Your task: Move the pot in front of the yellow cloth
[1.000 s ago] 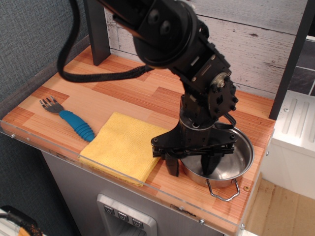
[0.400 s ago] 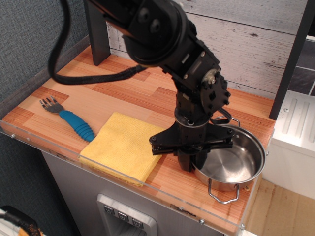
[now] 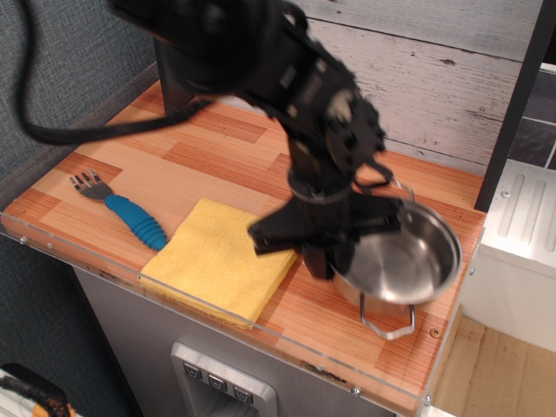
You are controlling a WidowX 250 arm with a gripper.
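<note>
A black gripper (image 3: 334,259) clamps its jaws over the left rim of the steel pot (image 3: 404,261), holding it tilted just right of the yellow cloth (image 3: 217,258), with a blue-handled fork (image 3: 126,211) left of the cloth.

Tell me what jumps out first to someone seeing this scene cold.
The big black robot arm dominates, reaching down from the upper left with its gripper at the left rim of the shiny steel pot, which looks tilted and partly raised near the counter's right end. Left of the pot, a yellow cloth lies flat at the front edge. Further left lies a blue-handled fork.
</note>
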